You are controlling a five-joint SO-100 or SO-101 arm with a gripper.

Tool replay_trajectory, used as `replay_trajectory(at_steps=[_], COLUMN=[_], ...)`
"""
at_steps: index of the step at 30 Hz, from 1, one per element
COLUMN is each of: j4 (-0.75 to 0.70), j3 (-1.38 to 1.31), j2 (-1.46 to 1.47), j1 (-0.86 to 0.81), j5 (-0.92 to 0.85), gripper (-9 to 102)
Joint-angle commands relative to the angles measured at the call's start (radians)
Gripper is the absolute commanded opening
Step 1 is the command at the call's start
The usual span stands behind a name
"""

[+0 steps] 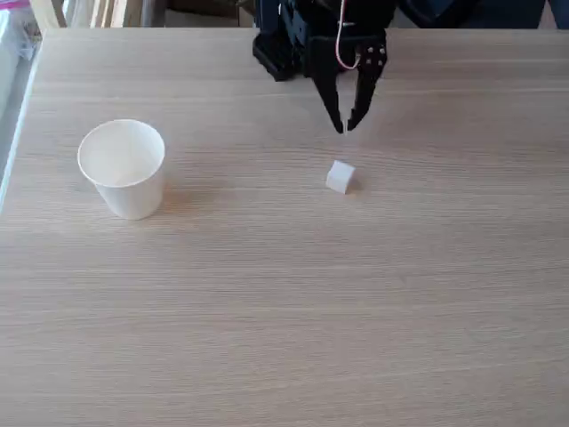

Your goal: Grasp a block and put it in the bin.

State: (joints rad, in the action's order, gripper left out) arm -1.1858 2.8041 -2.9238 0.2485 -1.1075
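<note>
Lying just below the jaws (pixel 346 126) (apart): block (pixel 340 176).

We are looking down at a slant from one fixed camera across the table (pixel 284 338), facing the arm (pixel 302 40) at the far edge, standing fairly near, taking in most of its top.

A pale wood-grain table (pixel 284 311) spreads wide; at eleven o'clock, light wooden chair legs (pixel 49 13) stand behind it.
</note>
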Motion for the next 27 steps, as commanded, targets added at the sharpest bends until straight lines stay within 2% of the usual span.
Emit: replay_trajectory(at_steps=[1, 7, 12, 18, 27], j4=[0.014, 0.028, 0.098, 0.183, 0.218], j3=[-0.075, -0.1, -0.101, -0.118, -0.187], j2=[0.074, 0.181, 0.272, 0.367, 0.479], j1=[0.002, -0.011, -0.048, -0.066, -0.072], j5=[0.067, 0.152, 0.163, 0.152, 0.143], gripper=[16, 24, 27, 28, 29])
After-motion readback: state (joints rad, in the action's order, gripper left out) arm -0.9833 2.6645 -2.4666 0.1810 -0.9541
